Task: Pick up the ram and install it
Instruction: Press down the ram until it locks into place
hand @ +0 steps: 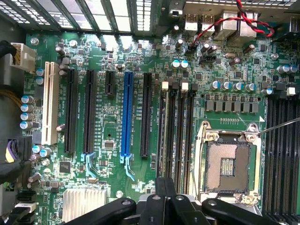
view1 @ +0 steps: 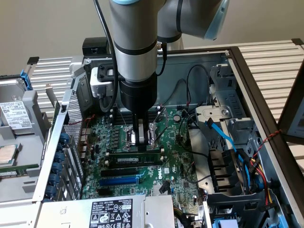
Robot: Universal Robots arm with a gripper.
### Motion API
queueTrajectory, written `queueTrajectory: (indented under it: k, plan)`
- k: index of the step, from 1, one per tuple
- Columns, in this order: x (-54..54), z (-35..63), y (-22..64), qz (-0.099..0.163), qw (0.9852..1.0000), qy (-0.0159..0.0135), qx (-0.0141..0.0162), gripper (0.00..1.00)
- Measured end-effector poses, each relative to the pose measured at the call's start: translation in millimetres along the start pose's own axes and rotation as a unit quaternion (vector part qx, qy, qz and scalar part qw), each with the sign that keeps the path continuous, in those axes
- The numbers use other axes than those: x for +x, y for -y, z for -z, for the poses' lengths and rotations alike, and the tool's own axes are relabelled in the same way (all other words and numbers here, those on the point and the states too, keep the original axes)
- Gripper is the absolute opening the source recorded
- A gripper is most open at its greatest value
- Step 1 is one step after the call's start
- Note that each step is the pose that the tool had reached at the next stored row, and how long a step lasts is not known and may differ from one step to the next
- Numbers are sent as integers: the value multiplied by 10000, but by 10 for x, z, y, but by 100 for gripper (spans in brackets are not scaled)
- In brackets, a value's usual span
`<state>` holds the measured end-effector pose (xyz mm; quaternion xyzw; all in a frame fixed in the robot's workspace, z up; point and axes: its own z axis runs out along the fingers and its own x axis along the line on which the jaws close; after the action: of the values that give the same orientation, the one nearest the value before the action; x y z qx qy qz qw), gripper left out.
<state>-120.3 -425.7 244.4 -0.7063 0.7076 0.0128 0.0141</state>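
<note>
The ram (view1: pixel 135 159), a long dark-green stick with a white label, lies lengthwise along the memory slots of the motherboard (view1: pixel 175 166), just in front of the CPU socket (view1: pixel 137 135). My gripper (view1: pixel 141 140) hangs straight down from the arm over the socket edge, a little above and behind the ram's middle, with its fingers together. In the wrist view the gripper (hand: pixel 165 185) is shut, and its tips sit over the near end of the memory slots (hand: pixel 178 126). I cannot tell whether the tips touch the ram.
The board lies in an open computer case (view1: pixel 237 61). A blue expansion slot (view1: pixel 118 180) and black slots run in front of the ram. Blue and black cables (view1: pixel 223 137) and drive bays crowd the exterior view's right. A labelled power supply (view1: pixel 109 211) sits at the front.
</note>
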Motion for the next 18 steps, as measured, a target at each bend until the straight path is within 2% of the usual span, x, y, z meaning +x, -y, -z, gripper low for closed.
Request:
queueTrajectory:
  k: [4, 5, 10, 14, 18]
  plan:
    - [0, 0, -1, 0, 10000, -1, 0, 11]
    - [-5, 1, -4, 1, 10000, -8, 0, 11]
    - [-5, 0, 2, 374, 9993, -9, -13, 11]
    - [-6, -1, 3, 738, 9973, -9, -27, 11]
    - [-5, -3, 3, 1104, 9939, -8, -40, 11]
